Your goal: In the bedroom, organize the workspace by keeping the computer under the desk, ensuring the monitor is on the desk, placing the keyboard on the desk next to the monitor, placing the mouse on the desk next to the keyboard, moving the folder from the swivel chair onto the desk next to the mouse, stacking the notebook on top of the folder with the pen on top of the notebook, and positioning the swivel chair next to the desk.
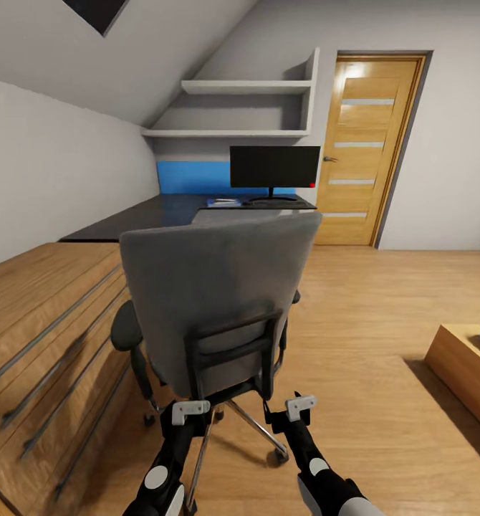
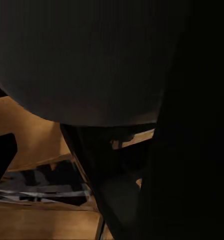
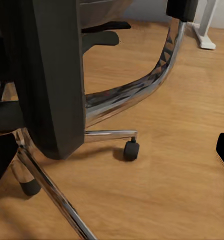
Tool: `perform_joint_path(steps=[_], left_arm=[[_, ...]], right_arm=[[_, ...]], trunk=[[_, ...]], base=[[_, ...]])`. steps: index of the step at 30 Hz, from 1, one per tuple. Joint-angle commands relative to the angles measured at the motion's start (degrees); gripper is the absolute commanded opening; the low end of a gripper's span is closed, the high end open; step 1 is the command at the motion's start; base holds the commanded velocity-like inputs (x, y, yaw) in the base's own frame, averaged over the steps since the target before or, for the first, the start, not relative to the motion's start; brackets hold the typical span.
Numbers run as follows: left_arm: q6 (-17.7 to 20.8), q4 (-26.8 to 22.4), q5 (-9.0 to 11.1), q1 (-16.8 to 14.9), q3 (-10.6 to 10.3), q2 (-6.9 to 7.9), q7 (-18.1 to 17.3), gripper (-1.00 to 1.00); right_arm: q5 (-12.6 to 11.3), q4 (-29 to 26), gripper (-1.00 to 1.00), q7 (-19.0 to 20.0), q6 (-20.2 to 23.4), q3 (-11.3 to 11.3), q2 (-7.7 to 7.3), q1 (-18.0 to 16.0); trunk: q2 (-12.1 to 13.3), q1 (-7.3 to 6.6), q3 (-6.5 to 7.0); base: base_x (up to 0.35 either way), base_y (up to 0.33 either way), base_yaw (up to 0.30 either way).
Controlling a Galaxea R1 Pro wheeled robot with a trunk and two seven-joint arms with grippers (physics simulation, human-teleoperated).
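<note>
I see the swivel chair directly ahead, backrest toward me, between the robot and the dark desk. The monitor stands on the desk with a keyboard at its foot. Left gripper and right gripper are both raised close behind the chair's lower back frame. Right fingers look spread apart; I cannot tell the left's state.

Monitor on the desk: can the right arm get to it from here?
Probably not. The swivel chair stands between the right gripper and the monitor, which sits on the desk well beyond it.
</note>
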Motion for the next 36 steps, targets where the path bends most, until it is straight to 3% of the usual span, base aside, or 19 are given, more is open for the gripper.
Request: perform_joint_path(steps=[1,25,29,33,36], left_arm=[[-0.3,0.0,0.4,0.0,0.0,0.07,0.6,1.0],[-0.3,0.0,0.4,0.0,0.0,0.17,0.6,1.0],[-0.3,0.1,0.5,0.0,0.3,1.27,0.6,1.0],[-0.3,0.1,3.1,0.0,1.0,3.53,0.7,1.0],[-0.3,0.3,5.9,0.0,1.1,3.92,0.7,1.0]], right_arm=[[-0.7,0.0,1.0,-0.5,-0.2,-1.8,0.04,-0.1],[-0.7,0.0,1.0,-0.5,-0.2,-1.8,0.04,0.0],[-0.7,-0.1,1.0,-0.5,-0.2,-1.8,0.04,-0.1],[-0.7,-0.1,1.0,-0.6,-0.2,-1.8,0.04,-0.1],[-0.7,-0.1,1.0,-0.6,-0.2,-1.8,0.04,-0.1]], trunk=[[0.0,0.02,-0.05],[0.0,0.02,-0.05],[0.0,0.02,-0.05],[0.0,0.02,-0.05],[0.0,0.02,-0.05]], base=[[0.253,-0.143,0.0],[0.239,-0.192,0.0],[0.041,-0.042,0.0],[0.008,-0.008,0.0],[0.001,-0.001,0.0]])
